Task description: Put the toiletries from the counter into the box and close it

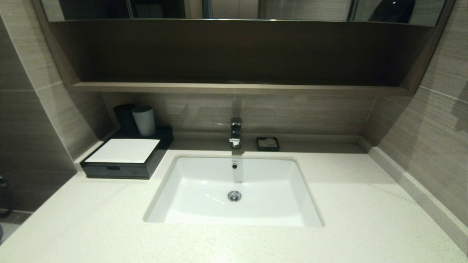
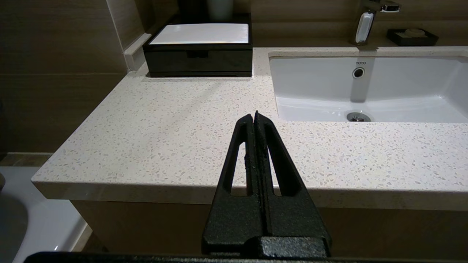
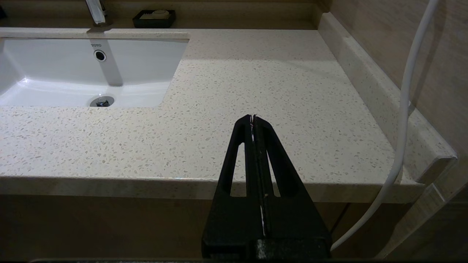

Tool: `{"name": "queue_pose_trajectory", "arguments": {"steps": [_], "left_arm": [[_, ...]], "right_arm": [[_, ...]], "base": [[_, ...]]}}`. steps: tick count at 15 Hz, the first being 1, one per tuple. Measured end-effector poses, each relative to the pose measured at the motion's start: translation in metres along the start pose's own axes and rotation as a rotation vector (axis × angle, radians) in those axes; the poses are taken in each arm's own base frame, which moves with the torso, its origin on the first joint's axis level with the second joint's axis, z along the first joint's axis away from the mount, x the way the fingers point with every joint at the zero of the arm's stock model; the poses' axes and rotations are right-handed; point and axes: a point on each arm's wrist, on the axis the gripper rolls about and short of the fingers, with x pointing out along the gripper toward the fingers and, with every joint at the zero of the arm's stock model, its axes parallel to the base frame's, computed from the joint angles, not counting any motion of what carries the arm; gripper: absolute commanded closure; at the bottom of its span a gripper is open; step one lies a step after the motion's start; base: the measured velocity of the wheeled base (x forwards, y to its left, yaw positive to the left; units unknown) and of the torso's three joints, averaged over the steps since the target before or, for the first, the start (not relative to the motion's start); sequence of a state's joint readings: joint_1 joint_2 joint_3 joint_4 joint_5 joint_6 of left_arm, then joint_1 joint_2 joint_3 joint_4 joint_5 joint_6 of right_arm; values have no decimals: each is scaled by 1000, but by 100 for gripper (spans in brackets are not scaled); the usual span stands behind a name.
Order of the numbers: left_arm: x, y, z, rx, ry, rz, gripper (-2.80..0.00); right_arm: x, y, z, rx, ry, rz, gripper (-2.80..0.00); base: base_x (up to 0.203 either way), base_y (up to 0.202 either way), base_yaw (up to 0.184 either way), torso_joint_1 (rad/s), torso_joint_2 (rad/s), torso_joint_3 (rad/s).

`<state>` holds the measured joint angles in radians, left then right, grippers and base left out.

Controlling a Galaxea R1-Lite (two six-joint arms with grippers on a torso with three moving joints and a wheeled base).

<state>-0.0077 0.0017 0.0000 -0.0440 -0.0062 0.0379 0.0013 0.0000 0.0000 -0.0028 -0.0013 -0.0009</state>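
Speckled stone counter [image 2: 164, 128] lies bare of packets, so with my left gripper [image 2: 255, 116] and right gripper [image 3: 252, 118] pinched closed and empty at its front edge, I judge the box [image 1: 126, 158], shut at the back left, light and slippery, best taken by its drawer notch [image 2: 196, 54].
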Motion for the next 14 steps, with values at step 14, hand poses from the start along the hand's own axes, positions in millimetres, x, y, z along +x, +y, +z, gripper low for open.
{"name": "queue_pose_trajectory", "arguments": {"steps": [14], "left_arm": [[0,0,0,0,0,0,0]], "right_arm": [[0,0,0,1,0,0,0]], "base": [[0,0,0,0,0,0]]}}
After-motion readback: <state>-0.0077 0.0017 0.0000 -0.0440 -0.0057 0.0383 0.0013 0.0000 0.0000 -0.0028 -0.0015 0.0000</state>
